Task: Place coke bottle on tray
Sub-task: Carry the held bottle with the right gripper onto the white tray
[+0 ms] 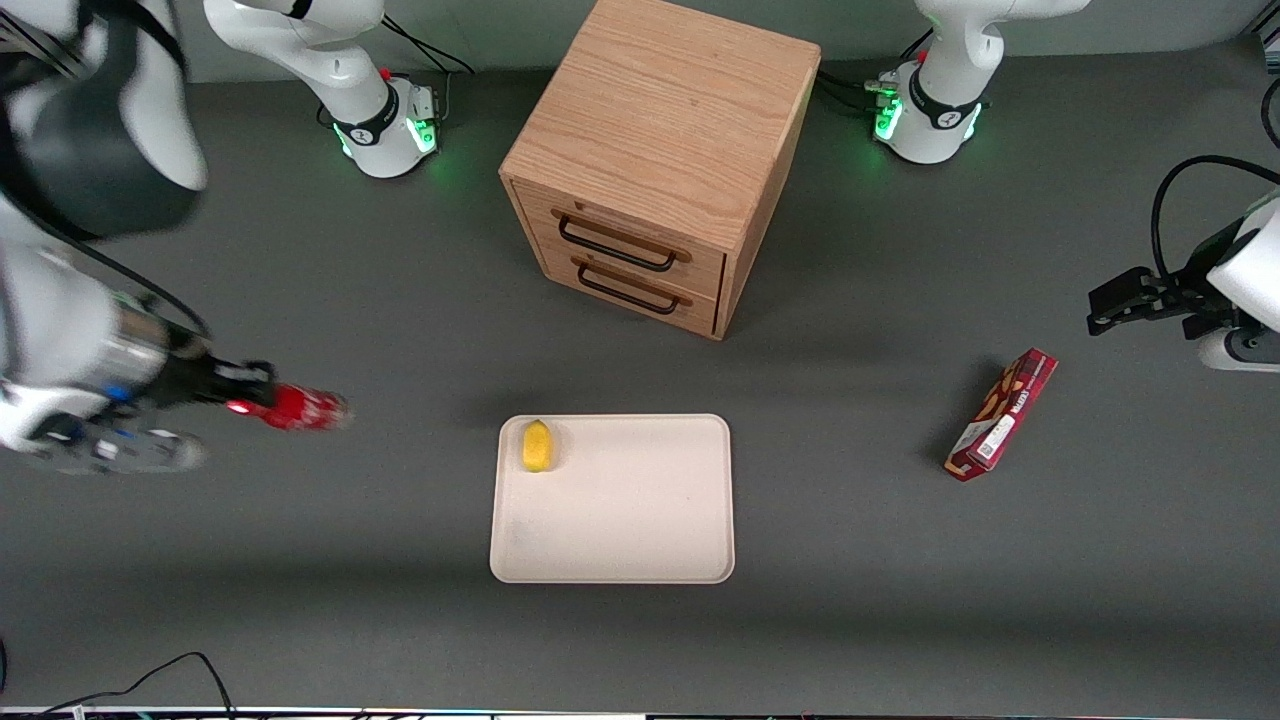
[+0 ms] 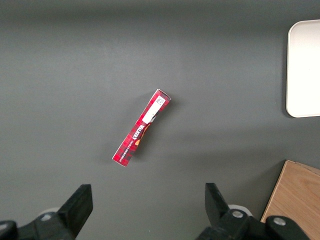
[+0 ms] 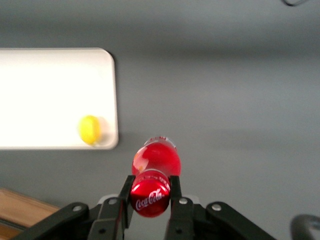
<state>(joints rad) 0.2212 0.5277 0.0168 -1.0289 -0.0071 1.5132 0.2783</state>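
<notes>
My right gripper (image 1: 262,398) (image 3: 150,191) is shut on the coke bottle (image 1: 300,409) (image 3: 152,172), a small red bottle with a red cap and white script. It holds the bottle by its cap end, above the grey table, toward the working arm's end. The cream-beige tray (image 1: 640,520) (image 3: 55,75) lies flat at the table's middle, apart from the bottle. A yellow lemon (image 1: 538,446) (image 3: 90,129) sits in the tray's corner nearest the bottle.
A wooden two-drawer cabinet (image 1: 660,160) stands farther from the front camera than the tray. A red snack box (image 1: 1002,414) (image 2: 141,128) lies toward the parked arm's end of the table.
</notes>
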